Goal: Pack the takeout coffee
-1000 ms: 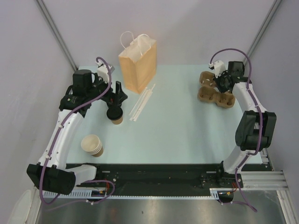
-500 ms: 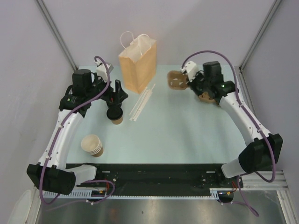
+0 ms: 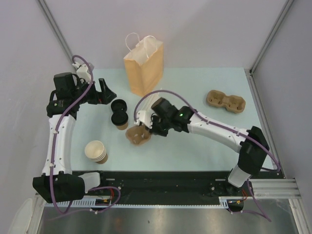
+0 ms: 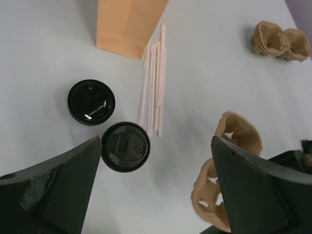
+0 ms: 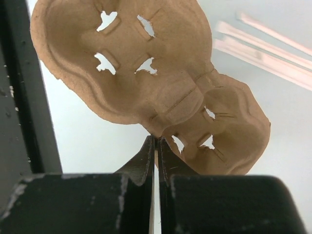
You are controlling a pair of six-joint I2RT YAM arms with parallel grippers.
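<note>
The takeout coffee (image 3: 120,120) (image 4: 126,146), a tan paper cup under a black lid, stands upright left of centre. My left gripper (image 3: 108,90) (image 4: 157,146) hovers behind and left of it, open and empty. My right gripper (image 3: 146,127) (image 5: 156,139) is shut on the middle ridge of a brown pulp two-cup carrier (image 3: 138,135) (image 5: 146,68) (image 4: 229,165), which hangs tilted just right of the cup. A tan paper bag (image 3: 144,66) (image 4: 127,22) stands open at the back.
A spare black lid (image 3: 118,106) (image 4: 91,102) lies just behind the cup. Nested lidless cups (image 3: 96,151) sit front left. More carriers (image 3: 225,101) (image 4: 280,41) lie back right. Wrapped straws (image 4: 153,83) lie by the bag.
My right arm has lifted a carrier from the back-right pile and swung it across to beside the cup. My left gripper has drawn back to the left, away from the cup.
</note>
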